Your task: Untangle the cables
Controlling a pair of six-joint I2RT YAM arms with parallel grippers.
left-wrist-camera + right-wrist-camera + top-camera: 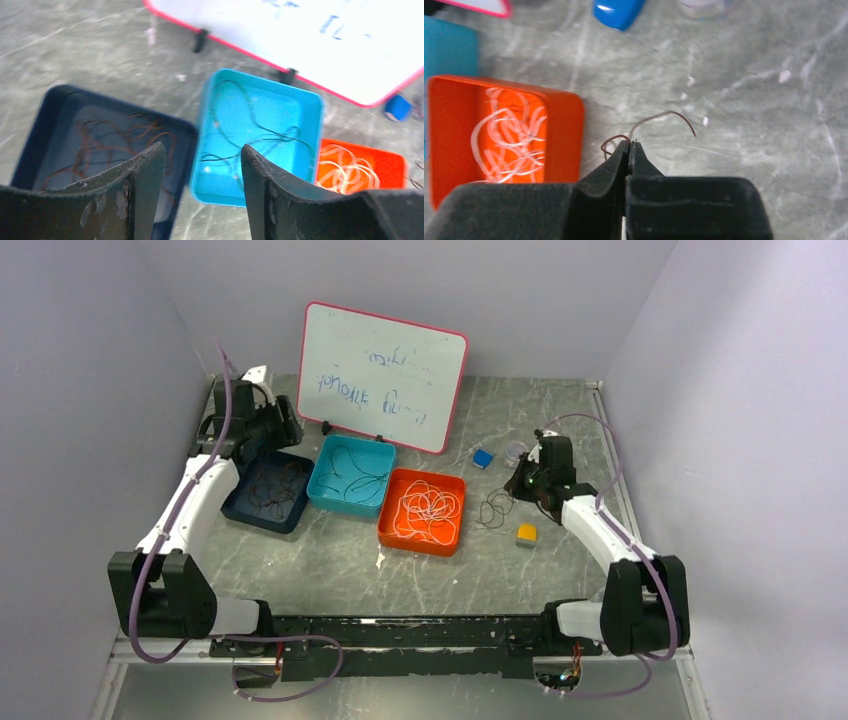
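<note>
Pinching a brown cable [659,116] at its tips, right gripper [629,146] pressed together, orange tray [569,120] of white cables [509,131] just to its left; grip probably meant to pull one strand clear for sorting. Left gripper [202,160] spread, empty, above navy tray [31,145]

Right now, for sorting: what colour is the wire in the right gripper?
Reddish-brown wire; right wrist view.

The writing on your whiteboard [385,375] is blurring beyond reading; lower centre, your right gripper [629,144] is hiding part of the brown cable [669,113]; the top edge is cropping the blue object [618,11].
</note>
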